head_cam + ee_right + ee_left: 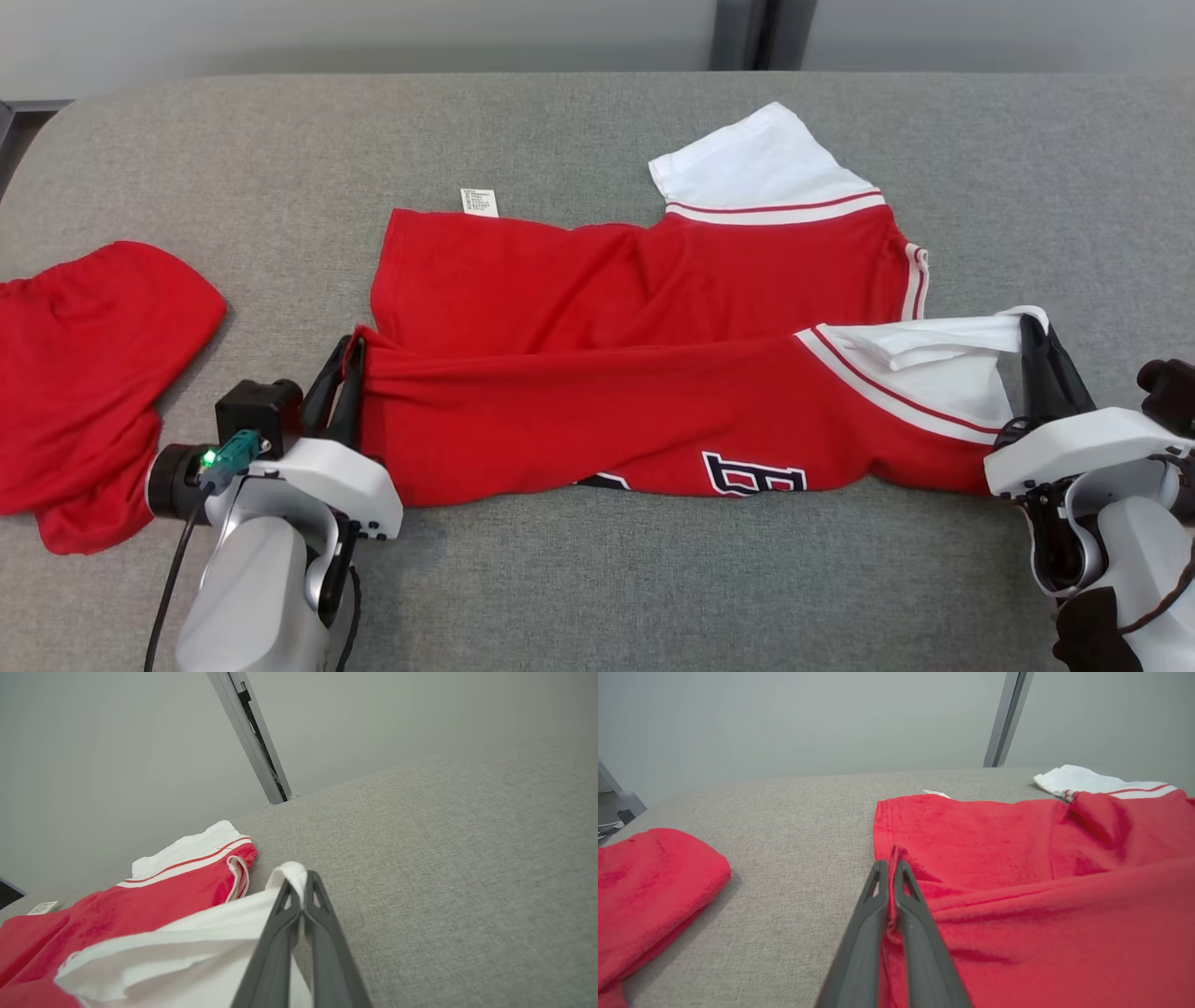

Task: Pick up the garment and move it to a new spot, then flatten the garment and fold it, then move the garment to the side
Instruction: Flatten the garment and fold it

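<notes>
I read the left tool (347, 347), lower left, clamped on the hem of the red jersey (607, 401); the right tool (1032, 327), right edge, grips its white sleeve (934, 336).

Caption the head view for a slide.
Left gripper and right gripper pinch opposite ends of the red-and-white jersey, half folded on a grey table.

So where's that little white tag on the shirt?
In the head view the tag lies on the grey surface, sticking out from the shirt's far-left corner, beyond the left claw that pinches the near-left edge.
</notes>
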Robot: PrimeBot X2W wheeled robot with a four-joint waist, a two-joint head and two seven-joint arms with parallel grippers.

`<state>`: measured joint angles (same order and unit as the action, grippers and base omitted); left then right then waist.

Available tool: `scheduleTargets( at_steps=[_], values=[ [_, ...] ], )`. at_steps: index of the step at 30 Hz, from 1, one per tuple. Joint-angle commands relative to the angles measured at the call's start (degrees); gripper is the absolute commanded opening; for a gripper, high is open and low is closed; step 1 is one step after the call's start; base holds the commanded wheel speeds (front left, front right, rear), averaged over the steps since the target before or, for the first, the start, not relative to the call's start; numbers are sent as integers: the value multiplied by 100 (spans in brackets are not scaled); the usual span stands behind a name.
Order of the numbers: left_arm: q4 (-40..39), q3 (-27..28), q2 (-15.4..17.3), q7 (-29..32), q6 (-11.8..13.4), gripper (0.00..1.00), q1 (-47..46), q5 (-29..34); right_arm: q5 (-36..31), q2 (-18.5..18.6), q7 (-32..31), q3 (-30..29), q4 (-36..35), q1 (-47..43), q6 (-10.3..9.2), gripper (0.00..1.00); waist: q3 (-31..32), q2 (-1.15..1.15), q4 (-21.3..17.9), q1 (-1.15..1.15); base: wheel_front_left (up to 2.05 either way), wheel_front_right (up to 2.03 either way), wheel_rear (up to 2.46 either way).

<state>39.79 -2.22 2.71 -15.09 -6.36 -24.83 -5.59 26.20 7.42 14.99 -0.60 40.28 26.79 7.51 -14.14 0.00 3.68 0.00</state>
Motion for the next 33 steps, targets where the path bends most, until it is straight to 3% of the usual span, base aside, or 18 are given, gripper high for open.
scheduleTargets(
  at_steps=[1,2,3,4,5,6,13,20,27,33],
  values=[
    [20,2,37,-8,-6,0,-142,28,-60,29,28,-11,38,65,-4,7,-39,0,-4,0,0,0,0],
    [37,15,37,-8,-5,0,-172,34,-35,13,28,-51,29,83,-4,34,-52,0,-9,0,0,0,0],
    [40,26,36,-8,8,0,-192,66,52,-31,28,-79,-39,100,-4,82,-63,0,-16,0,0,0,0],
    [40,26,36,-8,8,0,-192,66,52,-31,28,-79,-39,100,-4,82,-63,0,-16,0,0,0,0],
    [32,52,36,-8,37,24,-199,65,106,-67,28,-71,-102,101,-3,100,-70,0,-24,0,0,0,0],
    [23,82,39,-8,49,100,-198,50,132,-71,28,-55,-168,73,-3,100,-74,0,-34,0,0,0,0],
    [-228,247,38,-9,318,100,195,-433,151,-79,27,-174,-929,-431,-3,100,-5,0,-60,0,0,0,0],
    [-506,-193,31,-8,493,100,948,-994,-8,-138,20,-154,-1356,-1159,-3,100,121,0,-40,0,0,0,0],
    [-622,-546,35,-8,684,100,1306,-1250,5,-118,21,74,-1228,-1668,-3,100,180,0,-43,0,0,0,0],
    [-569,-522,35,-8,672,100,1269,-1194,-126,-50,20,172,-721,-1531,-3,100,190,0,-23,0,0,0,0]
  ],
)
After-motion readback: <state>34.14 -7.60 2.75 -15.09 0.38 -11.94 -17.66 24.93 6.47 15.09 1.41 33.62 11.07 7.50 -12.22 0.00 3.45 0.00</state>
